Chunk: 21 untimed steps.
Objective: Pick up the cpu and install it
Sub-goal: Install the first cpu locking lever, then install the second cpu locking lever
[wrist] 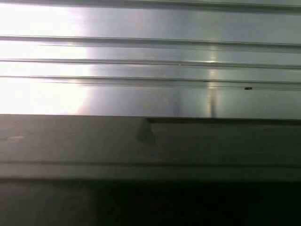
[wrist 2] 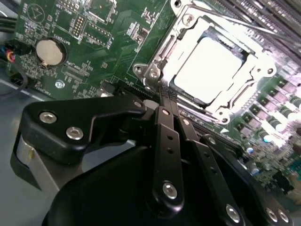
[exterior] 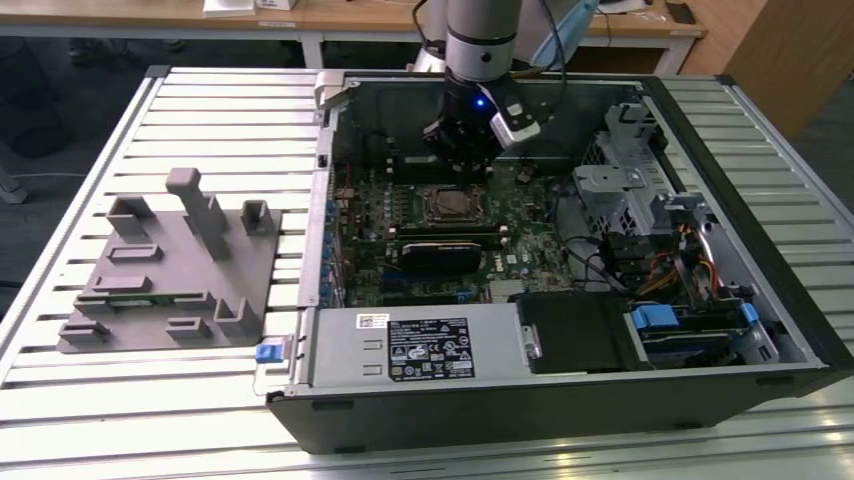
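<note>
While the arm is hanging inside the open computer case (exterior: 747, 150), the end effector (exterior: 465, 150) is sitting just above the motherboard (exterior: 534, 240), at about twelve o'clock from the socket frame (exterior: 451, 203) in the exterior view. In the second wrist view the cpu (wrist 2: 209, 70) is showing as a pale silver-white square lying inside the metal socket frame (wrist 2: 256, 89), flat as far as I can judge, and apart from the black linkages of the end effector (wrist 2: 162, 106). Those linkages are drawn together near their tips with nothing visible between them, so the end effector is looking closed and empty, though the very tips are partly hidden behind the links.

Judging from this, the chip is already resting in its seat, and the step in hand is looking like the tail of the placement: the end effector is standing clear of the chip rather than gripping it. Whether the chip is fully keyed into the socket cannot be told from here. Any further move is calling for care with the frame's raised edges and the round coin cell (wrist 2: 49, 52) nearby. Beside the case, the grey fixture block (exterior: 174, 270) is standing on the slatted tabletop (exterior: 80, 400) at nine o'clock.
</note>
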Each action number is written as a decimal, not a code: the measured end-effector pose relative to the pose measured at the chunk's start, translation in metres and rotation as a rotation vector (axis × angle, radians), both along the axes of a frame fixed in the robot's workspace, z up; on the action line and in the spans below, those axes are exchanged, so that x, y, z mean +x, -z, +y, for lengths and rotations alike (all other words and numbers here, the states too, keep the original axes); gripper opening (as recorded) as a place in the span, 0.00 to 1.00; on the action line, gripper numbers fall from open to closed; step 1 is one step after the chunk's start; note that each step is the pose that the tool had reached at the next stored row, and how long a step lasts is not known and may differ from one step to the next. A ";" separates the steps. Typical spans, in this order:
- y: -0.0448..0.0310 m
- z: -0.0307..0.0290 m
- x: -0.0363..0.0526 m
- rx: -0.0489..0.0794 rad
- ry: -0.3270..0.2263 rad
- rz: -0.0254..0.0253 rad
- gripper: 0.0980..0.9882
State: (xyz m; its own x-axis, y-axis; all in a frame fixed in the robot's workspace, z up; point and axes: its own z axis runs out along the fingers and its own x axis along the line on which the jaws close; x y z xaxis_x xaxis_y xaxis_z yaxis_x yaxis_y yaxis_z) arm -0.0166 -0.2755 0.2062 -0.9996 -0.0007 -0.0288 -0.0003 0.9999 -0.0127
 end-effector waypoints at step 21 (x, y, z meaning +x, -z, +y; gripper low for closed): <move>-0.0027 -0.0051 0.0001 0.000 0.000 0.0011 0.01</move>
